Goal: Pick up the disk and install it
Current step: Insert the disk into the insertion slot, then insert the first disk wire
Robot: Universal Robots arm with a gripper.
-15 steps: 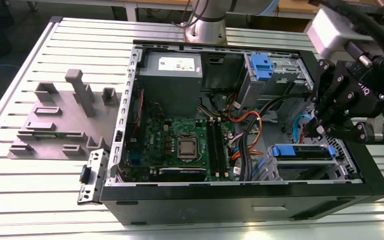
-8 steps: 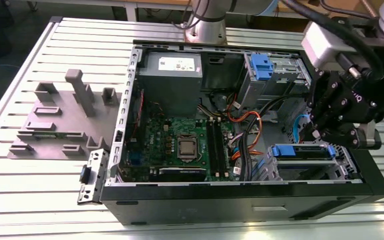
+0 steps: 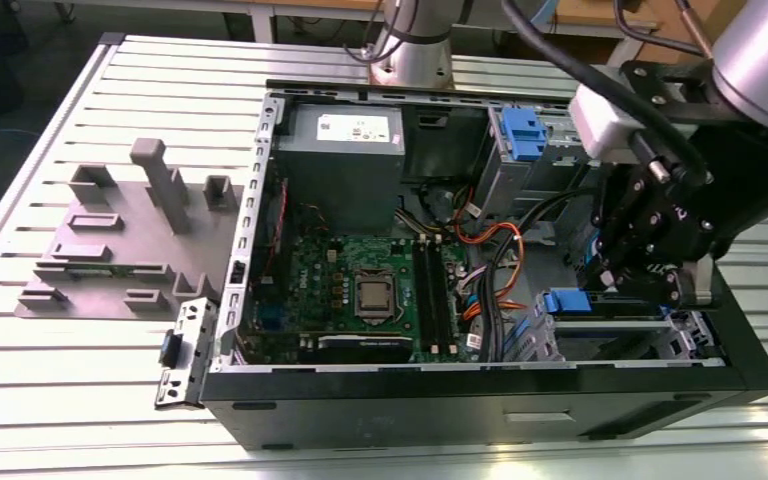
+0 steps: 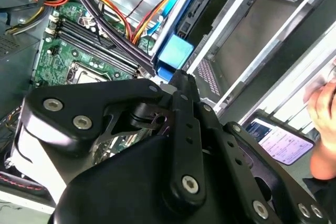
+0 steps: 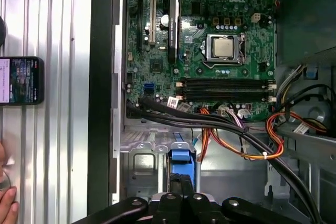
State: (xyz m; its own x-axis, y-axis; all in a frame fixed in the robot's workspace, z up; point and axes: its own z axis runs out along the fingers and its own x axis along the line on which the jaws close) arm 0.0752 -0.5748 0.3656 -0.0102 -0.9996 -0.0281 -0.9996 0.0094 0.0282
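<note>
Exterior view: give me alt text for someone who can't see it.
A robot arm's black hand reaches down into an open computer case, close to the blue-framed disk at the drive bay on the exterior view's right. The green motherboard lies bare mid-case; the case sits on a slatted metal table.

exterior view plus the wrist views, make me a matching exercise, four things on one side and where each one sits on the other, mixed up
Things:
1. disk
2. motherboard
3. grey moulded tray
4. phone

Places or states:
a. on the table, to the exterior view's left of the case
b. green, lying flat inside the case
c. screen lit, near a person's hand
d. blue end right at the gripper

Pairs: 1-d, 2-b, 3-a, 4-c
</note>
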